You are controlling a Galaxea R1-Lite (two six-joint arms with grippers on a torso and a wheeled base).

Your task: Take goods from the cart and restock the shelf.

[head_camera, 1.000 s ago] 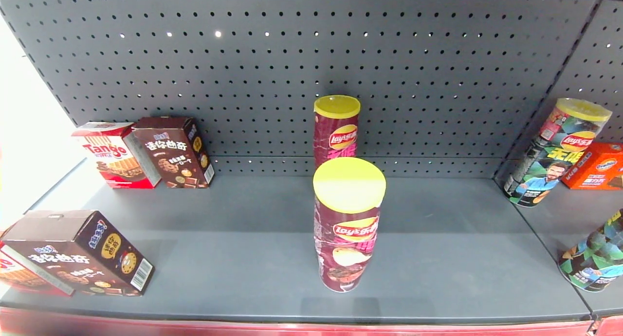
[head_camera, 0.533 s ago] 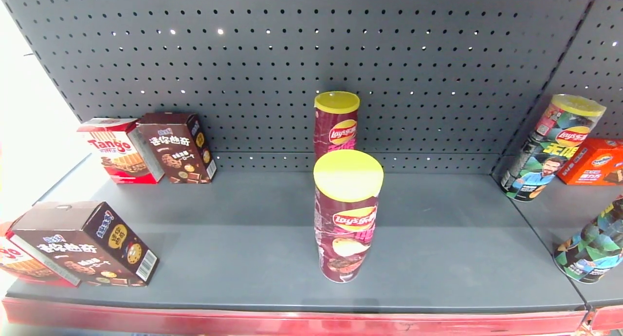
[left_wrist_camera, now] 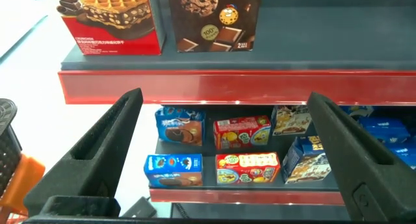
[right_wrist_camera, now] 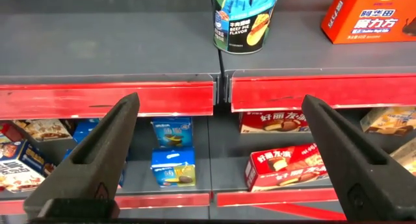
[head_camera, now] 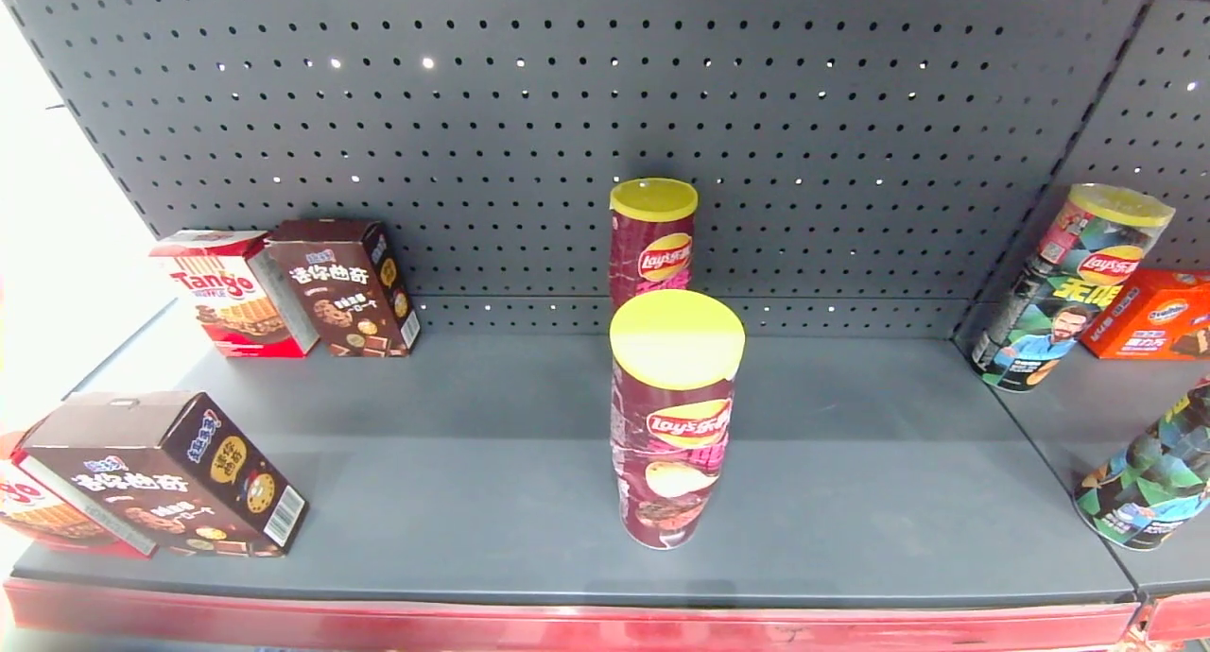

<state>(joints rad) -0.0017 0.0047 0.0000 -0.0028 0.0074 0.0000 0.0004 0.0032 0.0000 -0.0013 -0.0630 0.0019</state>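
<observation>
Here, the front chip can [head_camera: 673, 416] stands upright on the shelf [head_camera: 851, 463], with a 2nd can [head_camera: 652, 236] directly behind it against the back panel. Below the front can's level, the left gripper [left_wrist_camera: 224, 97] and right gripper [right_wrist_camera: 221, 99] hang with jaws spread wide, both empty. An arm rising with fresh stock could clip the tall front can and topple it off the edge. Since 1 second ago only the camera has shifted; the goods stayed put.
</observation>
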